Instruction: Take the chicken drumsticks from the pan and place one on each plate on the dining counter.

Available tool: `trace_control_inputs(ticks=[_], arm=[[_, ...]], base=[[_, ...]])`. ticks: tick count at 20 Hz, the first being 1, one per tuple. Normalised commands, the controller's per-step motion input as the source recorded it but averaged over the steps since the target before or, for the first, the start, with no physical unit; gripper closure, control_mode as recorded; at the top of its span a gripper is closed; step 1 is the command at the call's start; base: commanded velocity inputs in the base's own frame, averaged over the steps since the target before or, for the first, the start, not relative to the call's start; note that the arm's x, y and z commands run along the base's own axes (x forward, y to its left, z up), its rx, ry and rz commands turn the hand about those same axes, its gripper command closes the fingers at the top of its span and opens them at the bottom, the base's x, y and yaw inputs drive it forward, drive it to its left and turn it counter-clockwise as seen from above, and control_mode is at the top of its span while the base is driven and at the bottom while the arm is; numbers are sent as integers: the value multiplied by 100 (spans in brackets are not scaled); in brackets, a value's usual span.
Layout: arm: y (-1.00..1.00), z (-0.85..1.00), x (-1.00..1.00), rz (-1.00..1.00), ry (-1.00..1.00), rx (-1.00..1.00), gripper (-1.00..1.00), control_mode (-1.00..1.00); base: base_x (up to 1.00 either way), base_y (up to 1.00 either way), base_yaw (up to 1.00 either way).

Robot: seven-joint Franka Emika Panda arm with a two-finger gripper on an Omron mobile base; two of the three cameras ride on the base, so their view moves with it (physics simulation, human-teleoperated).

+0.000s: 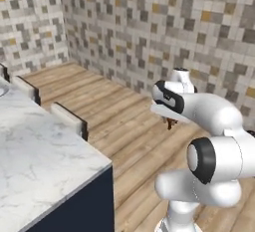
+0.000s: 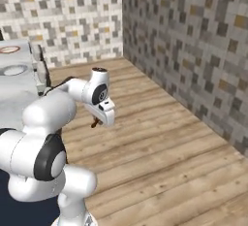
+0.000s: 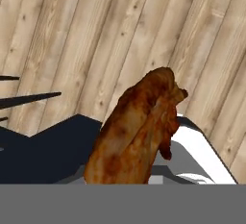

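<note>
One chicken drumstick [image 3: 137,131] clamped in closed gripper [image 1: 170,122], over open wooden floor [image 2: 160,142], clear of dining counter [image 1: 35,146] edge.

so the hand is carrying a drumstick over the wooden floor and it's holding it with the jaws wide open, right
Not quite. The hand is shut on the chicken drumstick, not wide open; the hand view shows the drumstick rising from between the finger tips. The rest holds: the left base view shows the drumstick hanging under the hand above the wooden floor, beside the dining counter.
</note>
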Motion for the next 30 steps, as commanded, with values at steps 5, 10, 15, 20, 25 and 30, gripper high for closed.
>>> trace_control_inputs(ticks=[5,10,15,20,25,30], arm=[[0,0,0,0,0,0,100,100],[0,0,0,0,0,0,100,100],[0,0,0,0,0,0,100,100],[0,0,0,0,0,0,100,100],[0,0,0,0,0,0,100,100],[0,0,0,0,0,0,100,100]], base=[[73,-63,16],[81,-39,36],[82,-23,56],[87,-35,37],[91,-39,31],[93,-38,30]])
